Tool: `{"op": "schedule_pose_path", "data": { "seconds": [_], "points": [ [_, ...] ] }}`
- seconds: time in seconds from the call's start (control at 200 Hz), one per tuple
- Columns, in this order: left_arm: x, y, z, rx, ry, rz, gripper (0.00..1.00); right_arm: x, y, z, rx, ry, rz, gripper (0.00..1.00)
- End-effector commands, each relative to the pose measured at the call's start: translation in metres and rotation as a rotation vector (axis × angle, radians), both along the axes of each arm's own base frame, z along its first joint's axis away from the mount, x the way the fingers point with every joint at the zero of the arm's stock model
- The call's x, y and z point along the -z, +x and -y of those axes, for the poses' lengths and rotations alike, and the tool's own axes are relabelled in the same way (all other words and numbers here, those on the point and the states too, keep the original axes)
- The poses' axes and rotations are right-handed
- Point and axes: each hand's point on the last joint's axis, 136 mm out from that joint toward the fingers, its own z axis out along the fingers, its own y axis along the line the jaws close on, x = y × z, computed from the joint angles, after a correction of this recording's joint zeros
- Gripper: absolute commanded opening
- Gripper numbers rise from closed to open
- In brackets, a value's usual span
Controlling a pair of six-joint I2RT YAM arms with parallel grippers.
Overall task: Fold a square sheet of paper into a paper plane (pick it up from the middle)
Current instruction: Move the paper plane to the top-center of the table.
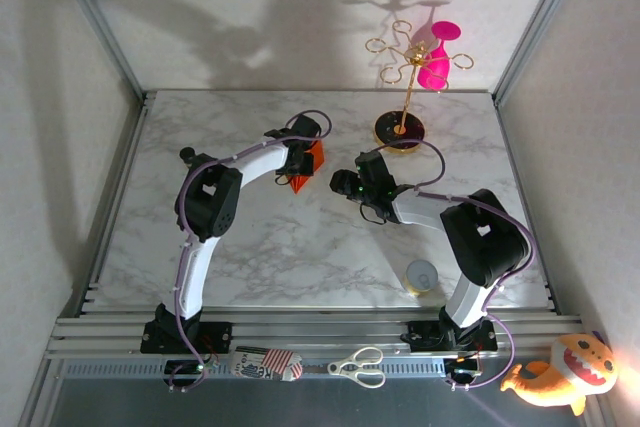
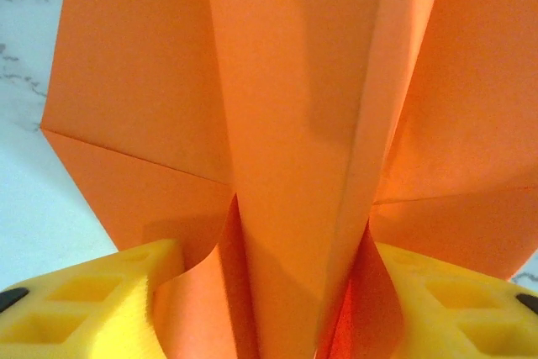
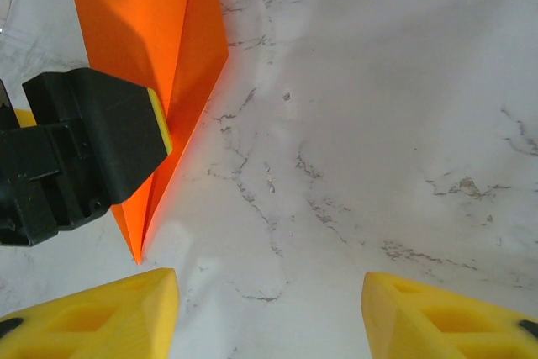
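Between the yellow fingers (image 2: 126, 292) of the left tool (image 2: 273, 262): a bright-orange paper plane (image 2: 294, 124), folded narrow with lengthwise creases. Rises with its centre ridge in the gap and spreads its wings to either side, just past the fingertips. Brushes both pads with its loose lower flaps. Jaws partly apart; cannot tell whether gripping the fold or merely flanking it.

From the right wrist: the same plane ahead and to the left of the right tool (image 3: 269, 292), low on the white marbled table (image 3: 378, 124), its sharp tip just beyond that tool's left finger and clear of it. Over the plane's left edge, the black body of the left tool, one yellow pad against the paper. Right tool spread wide, bare marble in the gap.

From above: both tools near each other at mid-table, the plane at the left one and just to the left of the right one.

Beyond the right tool, well apart: a pink glass (image 1: 437, 59) hanging bowl-down and tilted from a gold wire stand (image 1: 405, 87) on a black round base (image 1: 385, 127). Cannot tell what sits inside. Behind the right tool, near its arm's base: a small round pale-yellow tub (image 1: 423, 275), contents too small to tell.

Further back, off the table's near edge: white-handled scissors (image 1: 358, 367) and an orange plush toy (image 1: 560, 375).
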Motion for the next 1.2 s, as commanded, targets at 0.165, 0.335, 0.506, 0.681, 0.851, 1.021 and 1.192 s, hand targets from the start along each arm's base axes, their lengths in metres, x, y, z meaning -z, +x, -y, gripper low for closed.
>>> {"op": "schedule_pose_path", "data": {
  "seconds": [0.165,0.335,0.506,0.681,0.851,1.021,1.192],
  "points": [
    [0.031,0.015,-0.015,-0.054,0.073,-0.035,0.58,-0.004,0.006,0.006,0.025,-0.031,0.009,0.61],
    [0.033,0.038,-0.015,-0.082,0.067,-0.003,0.58,-0.011,0.007,0.011,0.04,-0.045,0.027,0.62],
    [0.036,0.053,-0.018,-0.119,0.054,0.019,0.58,-0.011,0.006,0.013,0.041,-0.048,0.026,0.62],
    [0.037,0.054,-0.013,-0.106,0.036,0.01,0.58,-0.012,0.005,0.013,0.043,-0.045,0.027,0.62],
    [0.009,0.06,-0.006,-0.097,-0.001,0.054,0.57,-0.015,0.007,0.012,0.043,-0.041,0.033,0.62],
    [-0.05,0.072,0.002,-0.113,-0.082,0.161,0.57,-0.013,0.007,0.01,0.039,-0.038,0.03,0.62],
    [-0.09,0.075,0.005,-0.126,-0.129,0.23,0.59,-0.014,0.007,0.011,0.041,-0.034,0.031,0.62]
  ]
}}
